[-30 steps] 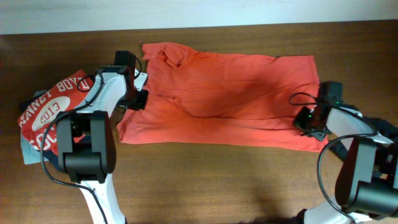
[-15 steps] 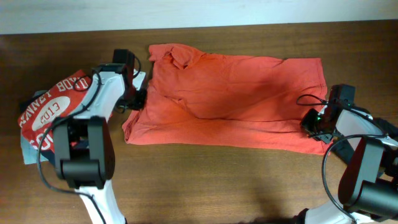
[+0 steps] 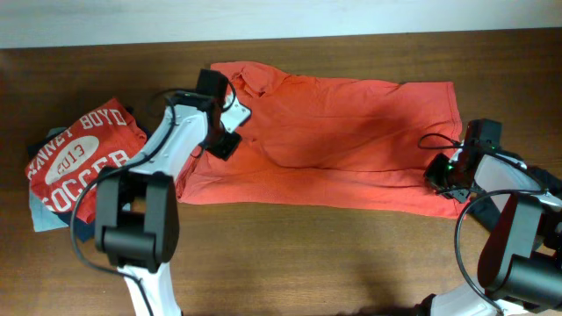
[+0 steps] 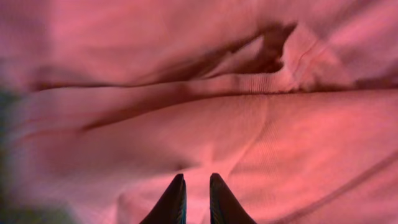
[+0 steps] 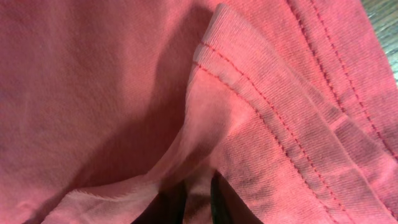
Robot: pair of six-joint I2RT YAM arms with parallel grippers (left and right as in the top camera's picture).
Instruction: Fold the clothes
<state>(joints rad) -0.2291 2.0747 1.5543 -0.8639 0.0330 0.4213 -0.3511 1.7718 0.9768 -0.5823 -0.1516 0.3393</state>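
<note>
Flattening stage, by the look of it: with right gripper (image 5: 198,202) part open at the hem fold of the orange-red shirt (image 3: 351,132) spread ahead of it, confirm whether the nearly closed left gripper (image 4: 196,196), over collar-side cloth, grips anything (indeterminable), then tension before folding.

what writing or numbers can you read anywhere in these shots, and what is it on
"BOYD": white print, upper arc on the red T-shirt at the left of the overhead view.
The word before "BOYD" ends in "NEY"; its start is too blurred to read.
"2013": in the white oval on the same T-shirt, small, just readable.
"SOCCER": large white letters below the oval.
The orange shirt has no text; both wrist views show only plain cloth.
</note>
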